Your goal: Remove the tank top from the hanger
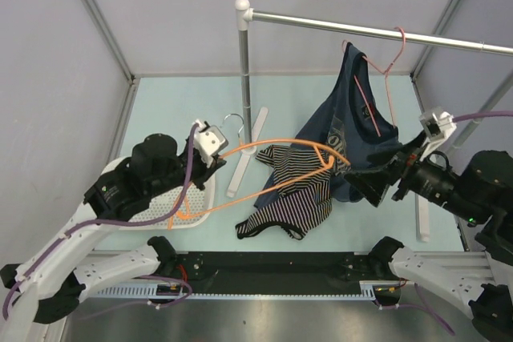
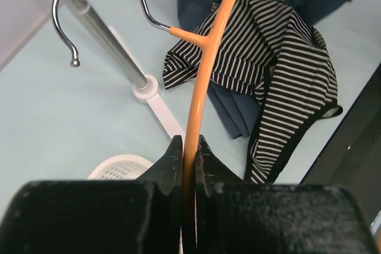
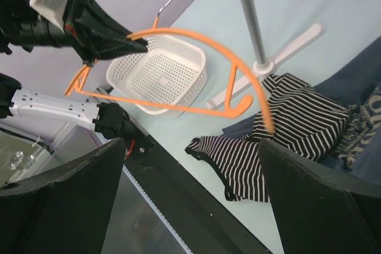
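On your left gripper (image 2: pixel 189 147) the jaws pinch the one orange hanger (image 1: pixel 264 148); on your right gripper (image 1: pixel 365 182) the jaws are spread by the hanger's free end, high above the one tank top (image 1: pixel 292 198), heaped near the desk's (image 1: pixel 160 94) front edge. One pink hanger (image 1: pixel 377 78) holds one navy T-shirt (image 1: pixel 345 118).

2 hangers (image 1: pixel 272 146) (image 1: pixel 367 106), 2 tops (image 1: pixel 296 206) (image 1: pixel 377 146), 1 basket (image 3: pixel 161 69).

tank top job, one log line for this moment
left gripper: shut on hanger | right gripper: open, empty | tank top: crumpled on desk, well below hanger
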Controlling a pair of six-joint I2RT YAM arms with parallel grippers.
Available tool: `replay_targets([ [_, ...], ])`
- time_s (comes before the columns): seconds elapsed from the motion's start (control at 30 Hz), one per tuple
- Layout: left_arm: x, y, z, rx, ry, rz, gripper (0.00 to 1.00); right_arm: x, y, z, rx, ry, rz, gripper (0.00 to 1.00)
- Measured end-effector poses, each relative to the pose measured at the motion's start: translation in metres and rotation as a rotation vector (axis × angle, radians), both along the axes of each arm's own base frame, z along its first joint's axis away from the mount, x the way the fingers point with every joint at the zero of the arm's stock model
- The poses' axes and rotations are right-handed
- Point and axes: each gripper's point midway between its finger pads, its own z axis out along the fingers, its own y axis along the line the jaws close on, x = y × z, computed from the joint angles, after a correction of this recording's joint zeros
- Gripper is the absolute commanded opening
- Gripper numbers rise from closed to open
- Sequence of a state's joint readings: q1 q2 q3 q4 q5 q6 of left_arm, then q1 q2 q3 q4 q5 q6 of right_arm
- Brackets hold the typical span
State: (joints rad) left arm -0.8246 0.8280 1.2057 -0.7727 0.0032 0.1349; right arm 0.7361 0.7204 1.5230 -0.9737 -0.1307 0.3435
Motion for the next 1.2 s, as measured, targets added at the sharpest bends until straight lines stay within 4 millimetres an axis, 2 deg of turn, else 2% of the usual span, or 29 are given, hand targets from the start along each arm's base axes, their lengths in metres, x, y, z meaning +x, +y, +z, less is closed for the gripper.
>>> replay_targets([
  [0.1, -0.010, -0.007, -0.004, 0.037, -0.038, -0.077, 0.00, -0.006, -0.009, 0.005, 0.003, -0.003, -0.015, 1.00],
  [0.17, -0.016, -0.010, -0.002, 0.047, -0.078, -0.123, 0.00, -0.006, -0.007, -0.003, -0.023, 0.025, -0.009, 1.00],
  [0.33, -0.026, -0.014, 0.005, 0.035, -0.160, -0.205, 0.00, 0.004, 0.012, -0.030, -0.103, 0.123, 0.035, 0.99],
  [0.43, -0.032, -0.015, 0.008, 0.025, -0.200, -0.245, 0.00, 0.002, 0.028, -0.052, -0.132, 0.192, 0.104, 0.99],
  [0.5, -0.034, -0.016, 0.011, 0.023, -0.219, -0.269, 0.00, -0.003, 0.038, -0.065, -0.129, 0.239, 0.156, 0.93],
  [0.53, -0.035, -0.017, 0.013, 0.017, -0.230, -0.279, 0.00, -0.005, 0.041, -0.070, -0.129, 0.257, 0.179, 0.83],
  [0.6, -0.036, -0.020, 0.017, 0.008, -0.249, -0.297, 0.00, -0.011, 0.048, -0.080, -0.125, 0.297, 0.222, 0.70],
  [0.63, -0.036, -0.022, 0.019, 0.005, -0.255, -0.304, 0.00, -0.014, 0.051, -0.084, -0.119, 0.316, 0.244, 0.56],
  [0.7, -0.035, -0.024, 0.020, 0.007, -0.268, -0.313, 0.00, -0.020, 0.055, -0.088, -0.102, 0.341, 0.278, 0.38],
  [0.73, -0.033, -0.025, 0.020, 0.013, -0.275, -0.315, 0.01, -0.022, 0.058, -0.089, -0.086, 0.353, 0.294, 0.18],
  [0.8, -0.031, -0.028, 0.018, 0.020, -0.268, -0.312, 0.27, -0.026, 0.059, -0.088, -0.068, 0.352, 0.312, 0.00],
  [0.83, -0.028, -0.028, 0.017, 0.024, -0.267, -0.299, 0.39, -0.030, 0.060, -0.084, -0.047, 0.352, 0.335, 0.00],
  [0.87, -0.025, -0.029, 0.016, 0.026, -0.260, -0.281, 0.67, -0.035, 0.062, -0.077, -0.022, 0.335, 0.362, 0.00],
  [0.93, -0.017, -0.032, 0.021, 0.008, -0.264, -0.247, 0.74, -0.037, 0.058, -0.072, -0.006, 0.309, 0.349, 0.00],
  [0.97, -0.013, -0.032, 0.023, -0.010, -0.257, -0.211, 0.81, -0.037, 0.053, -0.071, 0.000, 0.300, 0.324, 0.00],
  [1.07, -0.005, -0.022, 0.036, -0.060, -0.269, -0.117, 0.93, -0.035, 0.044, -0.064, 0.017, 0.267, 0.276, 0.00],
  [1.2, -0.013, 0.010, 0.072, -0.226, -0.324, 0.002, 0.96, -0.029, 0.029, -0.050, 0.019, 0.220, 0.187, 0.00],
])
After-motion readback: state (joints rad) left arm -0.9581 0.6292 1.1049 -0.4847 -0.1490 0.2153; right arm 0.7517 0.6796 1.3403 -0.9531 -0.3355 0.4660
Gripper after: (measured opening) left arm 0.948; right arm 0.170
